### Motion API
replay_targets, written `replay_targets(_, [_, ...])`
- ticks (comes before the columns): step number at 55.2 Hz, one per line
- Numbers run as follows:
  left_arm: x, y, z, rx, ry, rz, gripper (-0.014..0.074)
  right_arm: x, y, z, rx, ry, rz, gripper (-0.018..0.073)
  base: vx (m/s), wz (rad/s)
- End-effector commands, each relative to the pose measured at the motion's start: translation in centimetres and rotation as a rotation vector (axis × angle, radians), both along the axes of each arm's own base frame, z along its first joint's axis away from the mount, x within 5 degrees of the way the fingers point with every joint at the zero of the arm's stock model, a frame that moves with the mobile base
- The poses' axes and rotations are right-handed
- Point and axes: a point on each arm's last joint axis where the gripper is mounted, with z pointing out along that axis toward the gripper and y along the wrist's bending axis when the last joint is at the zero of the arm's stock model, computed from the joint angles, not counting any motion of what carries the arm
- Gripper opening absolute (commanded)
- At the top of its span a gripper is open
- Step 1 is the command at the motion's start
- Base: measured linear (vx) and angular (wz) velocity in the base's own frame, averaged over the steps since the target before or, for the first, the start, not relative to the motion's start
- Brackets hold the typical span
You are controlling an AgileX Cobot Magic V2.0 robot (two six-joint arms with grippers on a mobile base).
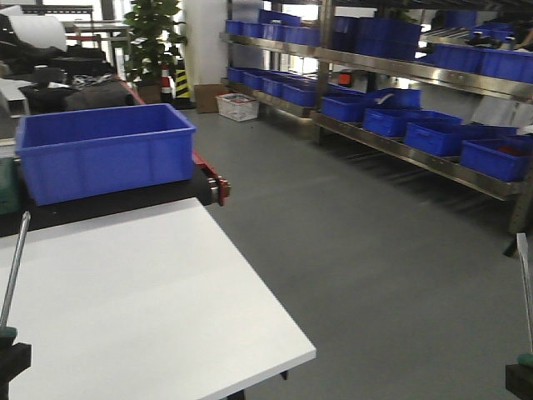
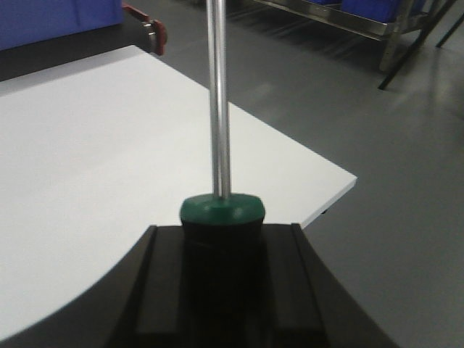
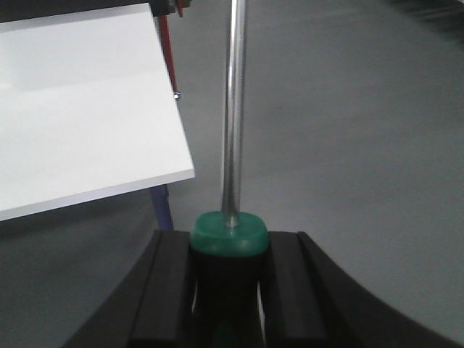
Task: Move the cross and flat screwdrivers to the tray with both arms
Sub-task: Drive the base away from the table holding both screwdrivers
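Observation:
My left gripper (image 2: 222, 239) is shut on the black-and-green handle of one screwdriver (image 2: 218, 109), whose silver shaft points away over the white table (image 2: 87, 145). The front view shows that screwdriver (image 1: 14, 267) at the left edge, above the left gripper (image 1: 12, 367). Out past the table's right edge, over the grey floor, my right gripper (image 3: 229, 250) is shut on the handle of the other screwdriver (image 3: 233, 116). In the front view this screwdriver (image 1: 525, 292) stands at the far right, above the right gripper (image 1: 520, 379). The tray is out of view.
A deep blue crate (image 1: 104, 150) sits on a black belt behind the white table (image 1: 141, 308). Metal shelves (image 1: 400, 133) with several blue bins line the far right. A blue table leg (image 3: 162, 206) shows below the table's corner (image 3: 181, 170).

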Motion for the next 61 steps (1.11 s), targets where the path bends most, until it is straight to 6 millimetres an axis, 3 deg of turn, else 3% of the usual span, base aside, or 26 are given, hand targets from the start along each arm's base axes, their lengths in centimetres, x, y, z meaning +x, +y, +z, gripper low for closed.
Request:
replay_targets(1, [0.16,0.01,1.96,-0.046,-0.119,0.014,-0.0003,0.18,-0.02,1.92,0.015,-0.126,-0.003,-0.0008,-0.02,-0.56])
replay_targets(61, [0.16,0.01,1.96,-0.046,-0.119,0.014,-0.0003,0.18,-0.02,1.92,0.015,-0.126,-0.003,-0.0008,0.14,-0.58])
